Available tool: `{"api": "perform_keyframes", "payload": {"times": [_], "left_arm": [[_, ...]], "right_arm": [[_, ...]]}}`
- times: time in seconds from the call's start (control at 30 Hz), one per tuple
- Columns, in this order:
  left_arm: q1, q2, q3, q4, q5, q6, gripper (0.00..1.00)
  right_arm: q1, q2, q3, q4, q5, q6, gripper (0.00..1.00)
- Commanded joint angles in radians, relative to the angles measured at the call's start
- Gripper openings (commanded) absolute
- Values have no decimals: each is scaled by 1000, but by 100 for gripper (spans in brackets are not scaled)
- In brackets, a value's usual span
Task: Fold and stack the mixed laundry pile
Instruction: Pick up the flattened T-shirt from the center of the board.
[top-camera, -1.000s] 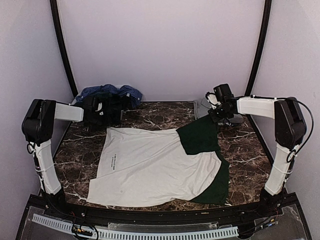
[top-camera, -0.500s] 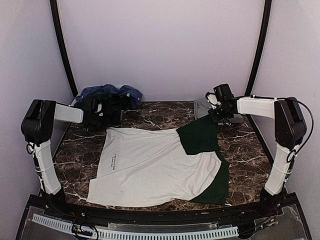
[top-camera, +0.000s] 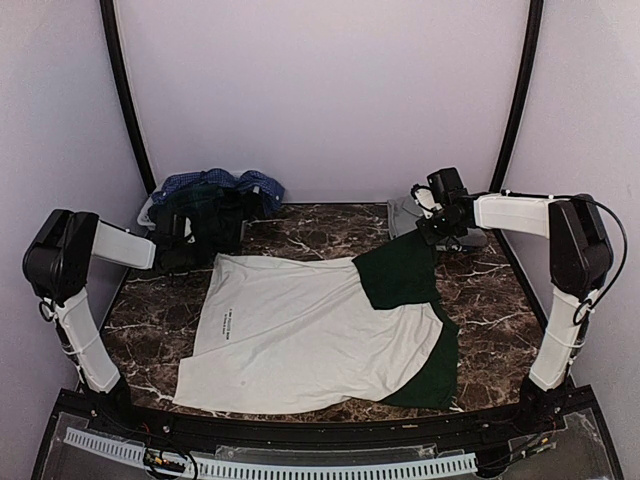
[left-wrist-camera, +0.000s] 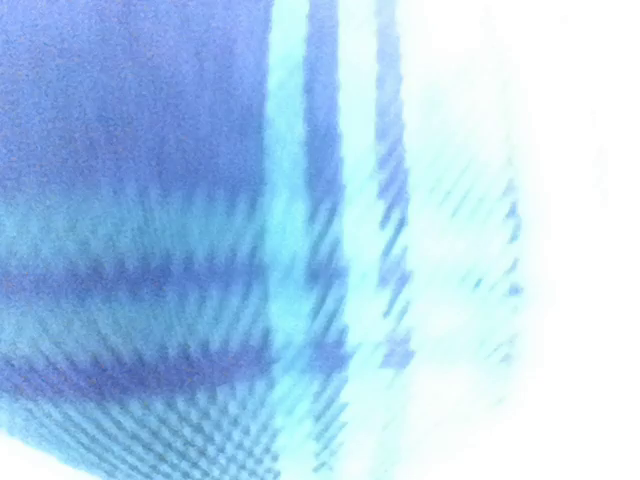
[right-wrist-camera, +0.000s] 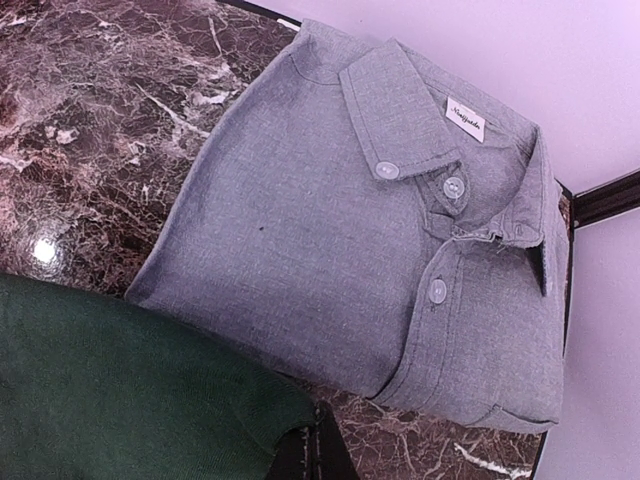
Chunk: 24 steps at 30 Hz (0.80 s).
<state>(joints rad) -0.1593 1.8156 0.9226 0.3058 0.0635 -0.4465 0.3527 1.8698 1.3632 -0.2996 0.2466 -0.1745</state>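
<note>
White tee flat on surface, right hand clenched on its green sleeve, left hand in laundry pile, state unclear.

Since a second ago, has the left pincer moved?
Yes. The left pincer pulled back leftward, away from the back wall, toward the table's near edge.

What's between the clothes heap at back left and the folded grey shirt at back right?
Nothing, just bare marble table, visible in the top view.
</note>
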Motion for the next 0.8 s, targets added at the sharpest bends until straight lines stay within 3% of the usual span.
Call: {"api": "perform_keyframes", "payload": {"times": [0.0,0.53,0.77], "left_arm": [[-4,1,-5,81,-19,-44,40],[-4,111,22,151,35,-72,33],[-4,137,75,103,55,-44,33]], "right_arm": [[-1,-19,24,11,7,0,0],[-1,-8,24,11,15,-5,0],[-1,-3,24,11,13,-3,0]]}}
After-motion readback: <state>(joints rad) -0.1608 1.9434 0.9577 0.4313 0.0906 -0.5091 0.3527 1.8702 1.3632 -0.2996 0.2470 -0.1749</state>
